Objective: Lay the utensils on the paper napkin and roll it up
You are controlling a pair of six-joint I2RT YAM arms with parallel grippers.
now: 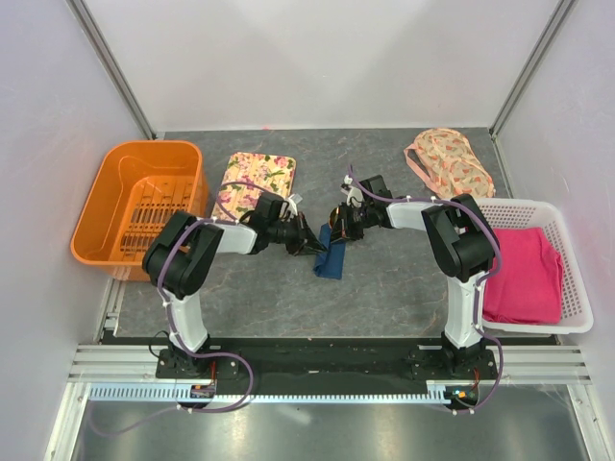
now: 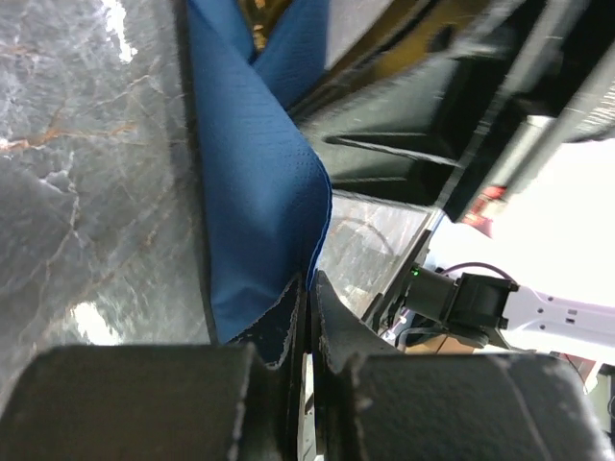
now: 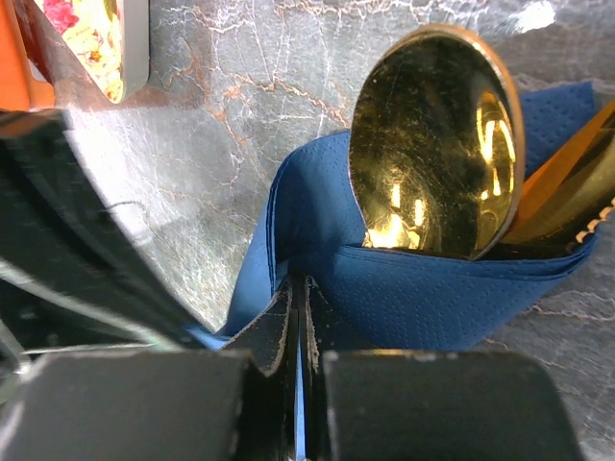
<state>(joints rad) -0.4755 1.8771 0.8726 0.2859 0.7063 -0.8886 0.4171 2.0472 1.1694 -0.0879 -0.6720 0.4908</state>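
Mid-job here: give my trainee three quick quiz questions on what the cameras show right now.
1. True or false: the left gripper and the right gripper are both shut on the paper napkin.
2. The gold spoon lies: A in the napkin's fold; B in the orange basket; C on the floral tray.
3. Fill in: the pink cloth lies in the ____ basket.
Key: 1 true; 2 A; 3 white.

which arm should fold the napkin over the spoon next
Probably left: the left gripper pinches a loose napkin flap, while the right gripper pinches the fold beside the spoon, steadying the bundle.
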